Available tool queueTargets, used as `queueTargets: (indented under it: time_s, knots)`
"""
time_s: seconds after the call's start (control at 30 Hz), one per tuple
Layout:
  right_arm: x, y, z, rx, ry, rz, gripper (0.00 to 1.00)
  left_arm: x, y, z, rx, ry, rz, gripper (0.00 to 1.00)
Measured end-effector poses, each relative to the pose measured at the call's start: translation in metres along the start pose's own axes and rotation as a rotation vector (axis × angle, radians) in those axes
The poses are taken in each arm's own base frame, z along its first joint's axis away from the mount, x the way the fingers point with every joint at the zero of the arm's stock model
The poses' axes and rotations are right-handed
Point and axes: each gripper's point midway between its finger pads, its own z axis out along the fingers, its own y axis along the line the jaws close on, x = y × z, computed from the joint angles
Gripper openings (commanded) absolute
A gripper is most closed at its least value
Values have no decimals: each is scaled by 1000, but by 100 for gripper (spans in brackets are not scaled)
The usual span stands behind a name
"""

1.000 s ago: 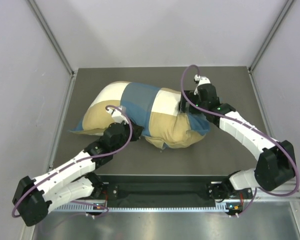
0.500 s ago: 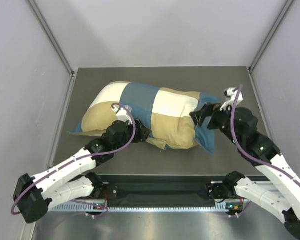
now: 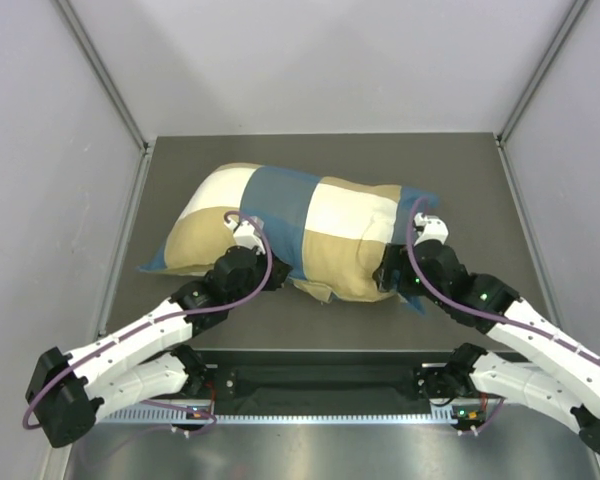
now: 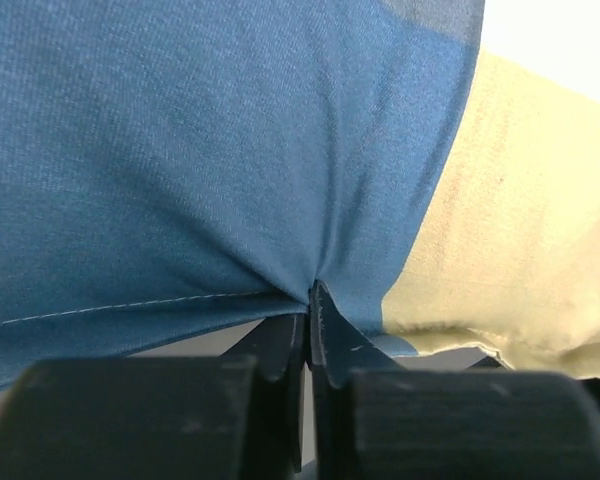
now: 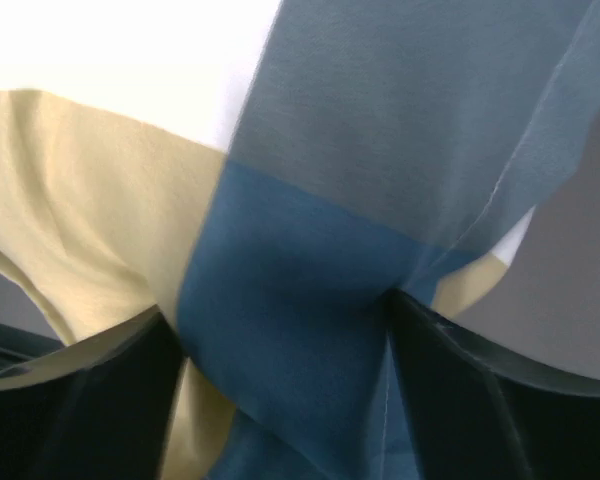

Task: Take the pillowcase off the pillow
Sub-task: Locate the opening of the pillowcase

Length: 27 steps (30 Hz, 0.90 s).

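**Both arms at the near edge of the checked cover**

The large soft pillowcase (image 3: 310, 220) in big checks of blue, tan and cream lies across the middle of the dark grey table (image 3: 460, 170), its long side running left to right. It is still plump and rounded. The pillow is inside it and shows only as the bulk under the cloth, so how far it reaches towards either end cannot be told. A flat blue corner of the cover pokes out at the left end, and more loose blue fabric trails at the right end, by the near right corner.

The left gripper (image 4: 311, 300) meets the cover at its near edge, roughly under the blue check. In the left wrist view its two black fingers stand almost together, and a tuck of blue fabric is drawn into a pucker right at their tips — a narrow pinch on the pillowcase. A stitched hem runs along the cloth just left of that pucker.

The right gripper (image 5: 280, 325) is at the near right corner of the cover. Its fingers (image 5: 450, 380) stand wide apart, and a bunched fold of blue cloth fills the gap between them, touching both. Whether that fold is squeezed or only lies there cannot be told — the jaws are spread wide.

Both white arms reach in from the near edge, each looped with a purple cable (image 3: 263, 262).
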Motion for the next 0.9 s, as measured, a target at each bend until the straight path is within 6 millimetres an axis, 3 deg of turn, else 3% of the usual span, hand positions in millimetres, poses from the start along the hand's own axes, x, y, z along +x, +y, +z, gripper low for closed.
queueTargets:
  time_s: [0.07, 0.1, 0.17, 0.27, 0.37, 0.67, 0.9]
  knots:
    - [7, 0, 8, 7, 20, -2, 49, 0, 0, 0, 3, 1, 6, 0]
    - [9, 3, 11, 1, 26, -1, 21, 0, -1, 0, 6, 1, 13, 0]
    - [9, 10, 16, -23, 34, -1, 1, -1, -1, -3, 11, -3, 33, 0]
    - [6, 20, 17, -52, 36, -10, 0, -7, 0, -10, 5, -14, 75, 0]
    - [-6, 37, 6, -97, 30, -50, 0, -24, -3, -19, -14, -42, 122, 0]
    - [-71, 123, -59, -347, -13, -140, 0, -128, -43, -74, -58, -198, 246, 0]
    - [-89, 162, -92, -554, -30, -45, 0, -181, -76, -100, -86, -203, 296, 0]
